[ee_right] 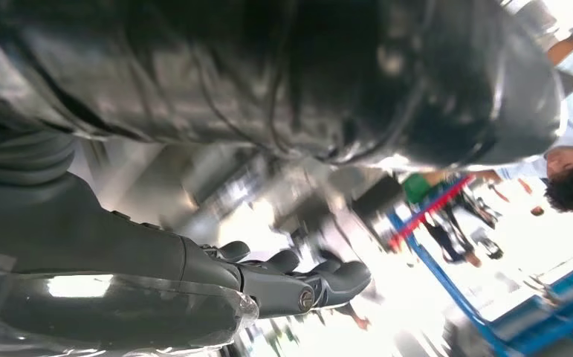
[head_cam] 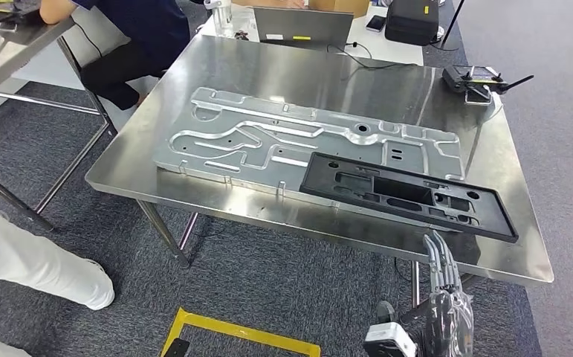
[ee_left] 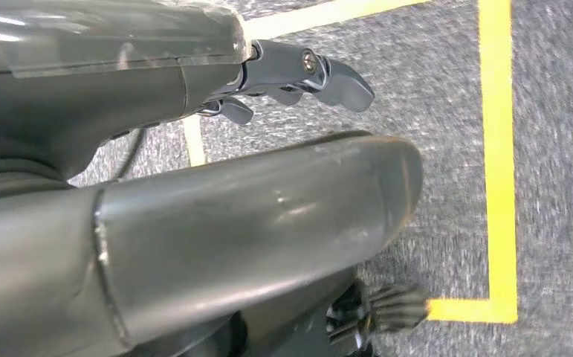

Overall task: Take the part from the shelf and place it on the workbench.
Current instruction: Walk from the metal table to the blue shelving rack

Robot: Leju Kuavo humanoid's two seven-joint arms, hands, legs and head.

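Writing: none can be read on any surface.
Part: the black part (head_cam: 408, 195) is laid flat on the steel counter (head_cam: 268, 74), overlapping a silver plate (head_cam: 268, 141).
Right hand: the right hand (head_cam: 444, 286) is seen below the counter's near edge, fingers straight, nothing held.
Left hand: the left hand (ee_left: 298, 74) is hung over grey carpet (ee_left: 551, 89), fingers loosely apart, empty.

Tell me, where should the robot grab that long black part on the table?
Probably by the near long edge of the black part, towards its right end. It lies flat on the table, partly on the metal plate, and that edge runs along the table's near side, just above the right hand. Its open cut-outs may give the fingers a hold.
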